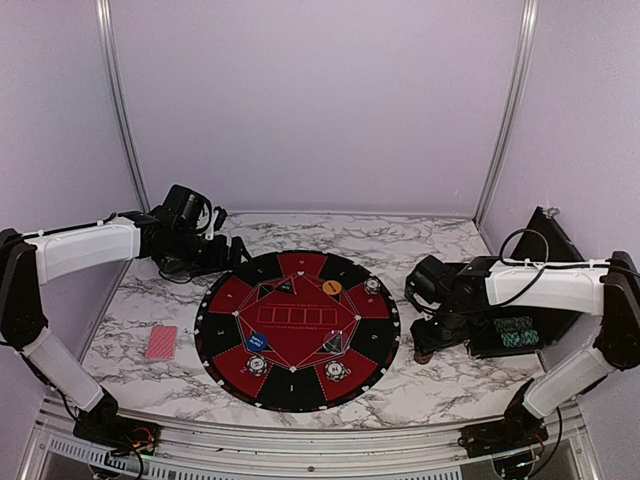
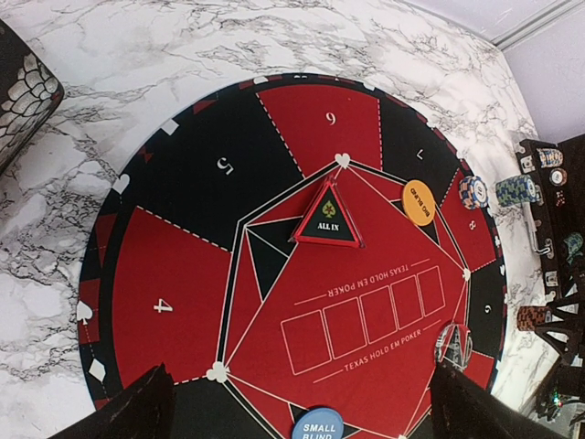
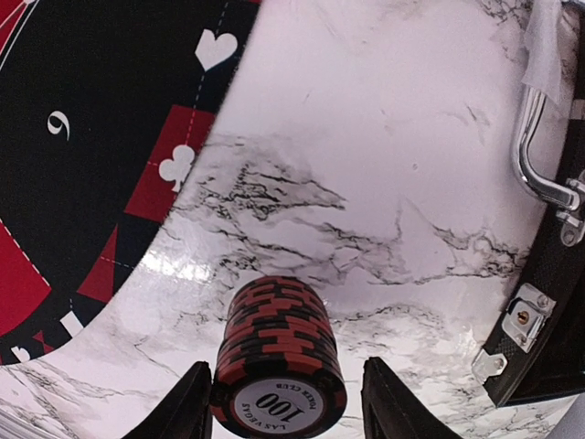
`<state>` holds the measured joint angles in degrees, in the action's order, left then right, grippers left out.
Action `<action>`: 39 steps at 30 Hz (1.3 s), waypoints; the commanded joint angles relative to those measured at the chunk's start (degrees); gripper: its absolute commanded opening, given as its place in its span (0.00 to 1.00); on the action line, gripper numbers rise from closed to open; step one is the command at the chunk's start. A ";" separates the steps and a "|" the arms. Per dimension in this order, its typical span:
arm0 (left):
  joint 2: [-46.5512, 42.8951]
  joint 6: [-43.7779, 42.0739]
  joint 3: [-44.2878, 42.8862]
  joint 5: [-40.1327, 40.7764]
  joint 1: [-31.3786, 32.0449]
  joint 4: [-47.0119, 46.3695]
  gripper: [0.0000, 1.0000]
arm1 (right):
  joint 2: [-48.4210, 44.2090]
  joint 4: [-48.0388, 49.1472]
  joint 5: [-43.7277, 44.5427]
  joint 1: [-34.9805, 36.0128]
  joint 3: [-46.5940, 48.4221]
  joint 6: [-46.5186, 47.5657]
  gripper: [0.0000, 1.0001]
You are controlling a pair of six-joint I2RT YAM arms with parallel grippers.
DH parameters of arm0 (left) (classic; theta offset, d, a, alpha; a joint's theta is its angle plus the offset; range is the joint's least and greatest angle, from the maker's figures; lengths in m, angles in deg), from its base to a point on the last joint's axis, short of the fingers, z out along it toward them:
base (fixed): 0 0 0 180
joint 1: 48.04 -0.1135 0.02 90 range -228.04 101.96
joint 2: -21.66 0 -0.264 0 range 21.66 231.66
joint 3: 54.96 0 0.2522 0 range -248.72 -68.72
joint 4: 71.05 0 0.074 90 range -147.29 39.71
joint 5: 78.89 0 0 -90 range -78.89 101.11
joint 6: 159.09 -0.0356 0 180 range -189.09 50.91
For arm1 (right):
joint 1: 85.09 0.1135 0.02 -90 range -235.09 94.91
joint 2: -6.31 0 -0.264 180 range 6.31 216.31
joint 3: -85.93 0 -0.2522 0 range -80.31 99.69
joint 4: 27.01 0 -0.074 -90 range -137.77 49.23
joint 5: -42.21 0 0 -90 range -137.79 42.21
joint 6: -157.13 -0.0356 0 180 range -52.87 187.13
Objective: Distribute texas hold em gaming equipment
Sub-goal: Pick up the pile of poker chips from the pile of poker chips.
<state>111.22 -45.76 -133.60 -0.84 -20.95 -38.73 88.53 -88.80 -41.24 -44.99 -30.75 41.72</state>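
Note:
A stack of red-and-black poker chips (image 3: 279,361) stands on the marble just right of the mat. My right gripper (image 3: 283,402) is open around it; the left finger (image 3: 183,412) is against the stack and a thin gap shows at the right finger (image 3: 393,407). From above, that stack (image 1: 424,352) sits under the right gripper (image 1: 426,340). My left gripper (image 2: 306,407) hangs open over the mat's far-left part, holding nothing. Red-backed cards (image 1: 161,342) lie left of the mat. An orange disc (image 1: 332,287), a blue marker (image 1: 257,341) and chip stacks (image 1: 372,285) lie on the mat.
The round black-and-red mat (image 1: 225,335) fills the table's middle, with an "ALL IN" triangle (image 2: 327,218) on it. A black case (image 1: 548,250) stands open at the right with more chips (image 1: 517,330); its metal latch (image 3: 539,174) is close to the right gripper.

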 commanded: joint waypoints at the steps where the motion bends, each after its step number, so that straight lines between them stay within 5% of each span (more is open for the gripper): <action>1: 0.08 -0.41 -0.51 0.20 -0.33 0.73 0.99 | 0.40 1.18 0.56 -0.46 0.14 0.27 0.53; 39: -0.26 -0.37 -0.22 -0.22 -0.37 0.47 0.99 | -0.13 -1.93 1.97 -0.48 4.63 0.17 0.38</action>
<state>111.22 -45.76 -133.60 -0.86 -20.99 -38.73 89.34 -89.48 -40.57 -45.04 -28.63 41.89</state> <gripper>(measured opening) 0.989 0.402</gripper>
